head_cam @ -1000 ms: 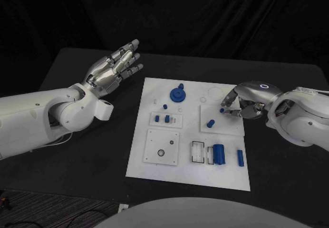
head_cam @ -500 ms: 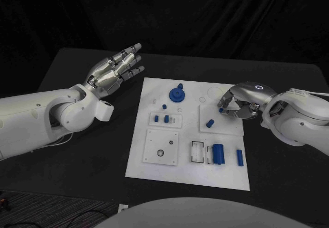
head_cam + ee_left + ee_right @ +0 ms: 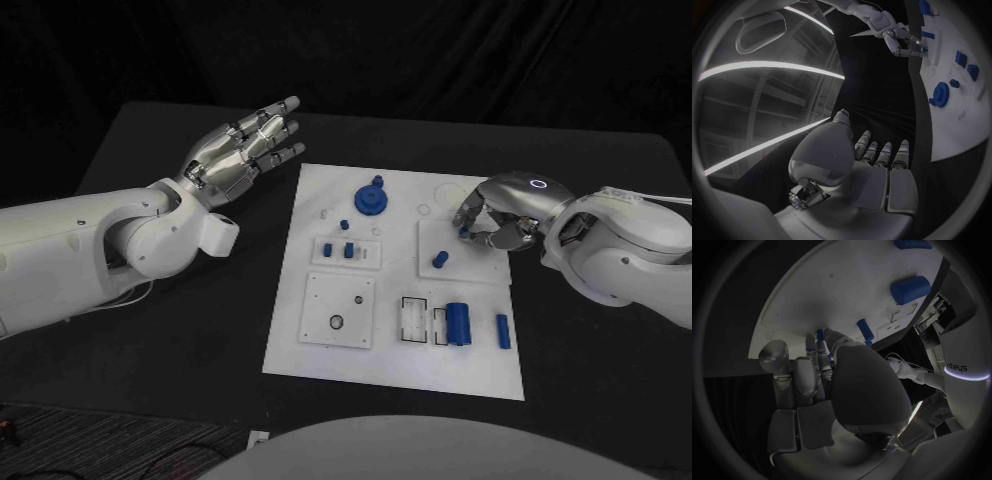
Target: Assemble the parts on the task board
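we see the white task board [image 3: 397,355] mid-surface, small blue parts [image 3: 459,323] scattered across it. the right hand [image 3: 498,222], fingers curled at the board's right edge, seems to pinch a small blue peg [image 3: 464,232]; it has edged slightly inward. the left hand [image 3: 238,150] stays raised, fingers apart.

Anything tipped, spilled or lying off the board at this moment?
Nothing stands out. The blue parts all lie on the task board, which sits flat on the table. The right hand curls over a small blue part near the board's edge; the left hand hangs open beside it.
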